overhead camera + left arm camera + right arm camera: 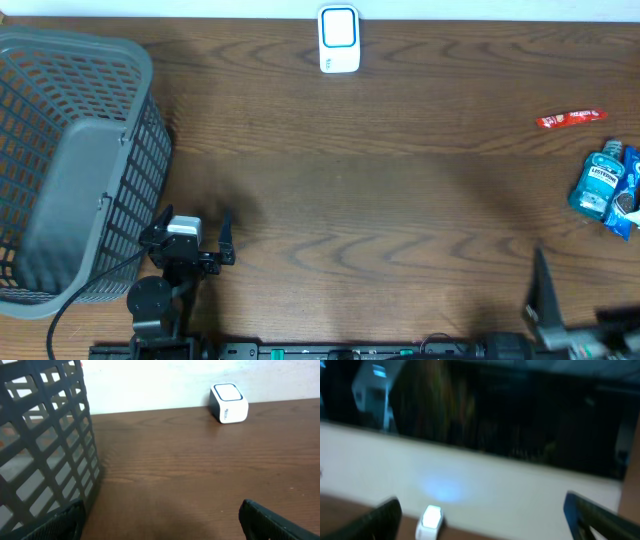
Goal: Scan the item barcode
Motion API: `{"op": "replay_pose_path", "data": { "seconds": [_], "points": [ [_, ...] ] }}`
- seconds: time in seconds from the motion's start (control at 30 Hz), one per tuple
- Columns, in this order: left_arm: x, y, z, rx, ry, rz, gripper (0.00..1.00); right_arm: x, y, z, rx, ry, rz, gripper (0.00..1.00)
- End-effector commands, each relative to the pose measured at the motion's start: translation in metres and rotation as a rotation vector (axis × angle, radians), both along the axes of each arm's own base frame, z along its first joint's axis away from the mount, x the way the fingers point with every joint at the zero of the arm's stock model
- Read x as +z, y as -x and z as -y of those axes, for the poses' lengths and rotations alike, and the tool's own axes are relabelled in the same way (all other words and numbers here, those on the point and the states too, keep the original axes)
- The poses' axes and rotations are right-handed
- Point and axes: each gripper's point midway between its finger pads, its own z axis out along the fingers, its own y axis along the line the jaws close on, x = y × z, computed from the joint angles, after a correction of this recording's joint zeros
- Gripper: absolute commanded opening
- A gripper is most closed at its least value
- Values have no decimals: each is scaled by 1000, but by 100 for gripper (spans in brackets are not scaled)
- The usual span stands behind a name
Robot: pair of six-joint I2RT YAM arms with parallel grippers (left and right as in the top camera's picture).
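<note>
We find the mouthwash bottle lying well right of the scanner and nearer us; a blue pack beside it is cut off by the frame. Left gripper, near-left of the scanner by the basket: fingers wide apart, empty. Right gripper, near-right of the scanner, is mostly out of overhead view; its wrist view is blurred, yet we make out both fingers spread, nothing between.

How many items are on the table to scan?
3: a red packet far right, a Listerine bottle nearer the robot, a blue pack beside it, cut by the frame edge; more may be hidden.
</note>
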Motion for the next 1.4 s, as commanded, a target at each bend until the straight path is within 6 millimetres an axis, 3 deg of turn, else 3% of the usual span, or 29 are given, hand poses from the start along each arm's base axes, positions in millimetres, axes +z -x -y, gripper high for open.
{"op": "replay_pose_path", "data": {
  "seconds": [0.0, 0.1, 0.27, 0.47, 0.7, 0.9, 1.37],
  "points": [
    [-13, 1, 2, -12, -9, -36, 98, -41, -31, -2, 13, 0, -13, 99],
    [-13, 1, 2, -12, -9, -36, 98, -70, -54, -2, 9, -1, 15, 99],
    [-13, 1, 2, -12, -9, -36, 98, -137, -85, 5, -33, -13, -25, 99],
    [-13, 1, 2, -12, -9, -36, 98, -207, -109, 18, -99, -44, -98, 99],
    [-13, 1, 2, -12, -9, -36, 98, -268, -123, 31, -176, -65, -236, 99],
    [-13, 1, 2, -12, -9, -36, 98, -303, -123, 47, -273, -57, -377, 99],
    [-13, 1, 2, -12, -9, -36, 98, -303, -123, 45, -266, -27, -373, 99]
  ]
}}
